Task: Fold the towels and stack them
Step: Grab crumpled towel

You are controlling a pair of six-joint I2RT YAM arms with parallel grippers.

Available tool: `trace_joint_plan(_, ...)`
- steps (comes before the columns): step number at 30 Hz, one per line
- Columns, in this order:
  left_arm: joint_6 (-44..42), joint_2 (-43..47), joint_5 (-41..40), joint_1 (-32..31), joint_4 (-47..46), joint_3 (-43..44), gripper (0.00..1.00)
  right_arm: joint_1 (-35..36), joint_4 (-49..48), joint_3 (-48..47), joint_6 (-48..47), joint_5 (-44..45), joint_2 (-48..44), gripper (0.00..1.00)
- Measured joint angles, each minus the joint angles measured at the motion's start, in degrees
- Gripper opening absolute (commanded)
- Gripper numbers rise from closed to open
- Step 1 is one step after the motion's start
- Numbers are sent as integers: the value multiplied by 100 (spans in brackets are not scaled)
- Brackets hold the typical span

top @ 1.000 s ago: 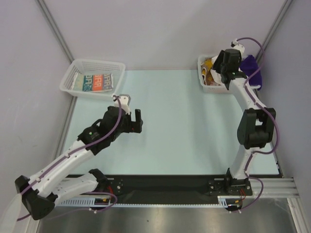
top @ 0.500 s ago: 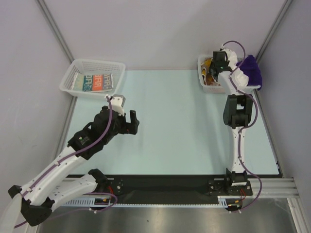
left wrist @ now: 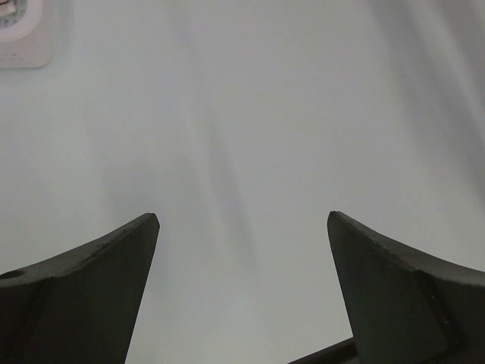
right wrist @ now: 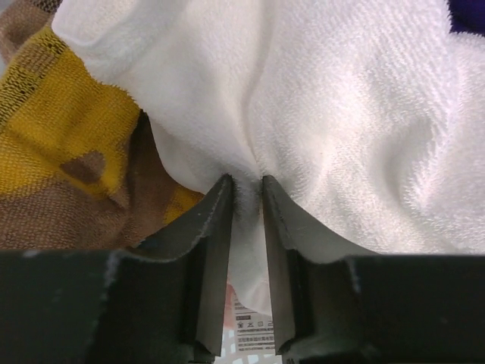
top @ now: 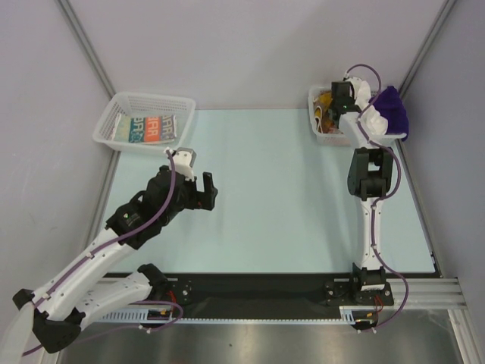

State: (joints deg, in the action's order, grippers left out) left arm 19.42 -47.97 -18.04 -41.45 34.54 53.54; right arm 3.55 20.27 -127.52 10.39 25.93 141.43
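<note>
In the right wrist view a fluffy white towel (right wrist: pixel 356 114) fills the frame, and my right gripper (right wrist: pixel 247 182) is shut on a pinched fold of it. A brown towel with yellow marks (right wrist: pixel 53 159) lies to its left. From above, the right gripper (top: pixel 342 97) reaches down into the white basket (top: pixel 320 129) at the back right, where a purple towel (top: pixel 392 110) hangs over the rim. A folded orange-teal-white print towel (top: pixel 151 127) lies in the left basket (top: pixel 121 102). My left gripper (top: pixel 201 184) hangs open over bare table (left wrist: pixel 250 114).
A care label (right wrist: pixel 254 330) shows between the right fingers, under the white fold. A white basket corner (left wrist: pixel 23 34) sits at the top left of the left wrist view. Metal frame posts (top: pixel 83 45) run up both back corners, with grey walls close on either side.
My right gripper has dropped into the right basket and closed from open onto the white towel. The left arm shifted slightly to the left a second ago and has held still since.
</note>
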Motion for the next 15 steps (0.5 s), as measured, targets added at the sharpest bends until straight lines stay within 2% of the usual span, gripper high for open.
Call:
trace_joint_plan(1,0,-2,13,0,-2,0,100,-7,0,0,-22,20,0,24)
trace_joint_plan(2,0,-4,28,0,-4,0,100,-15,2,0,-39,31,0,14)
trace_joint_plan(4,2,-15,39,0,-9,0,100,-33,28,-35,-87,39,0,8)
trace_joint_plan(5,2,-26,48,0,-9,0,100,-44,44,-55,-105,42,0,2)
trace_joint_plan(15,2,-42,50,0,-17,-15,100,17,195,-66,-125,57,-435,0)
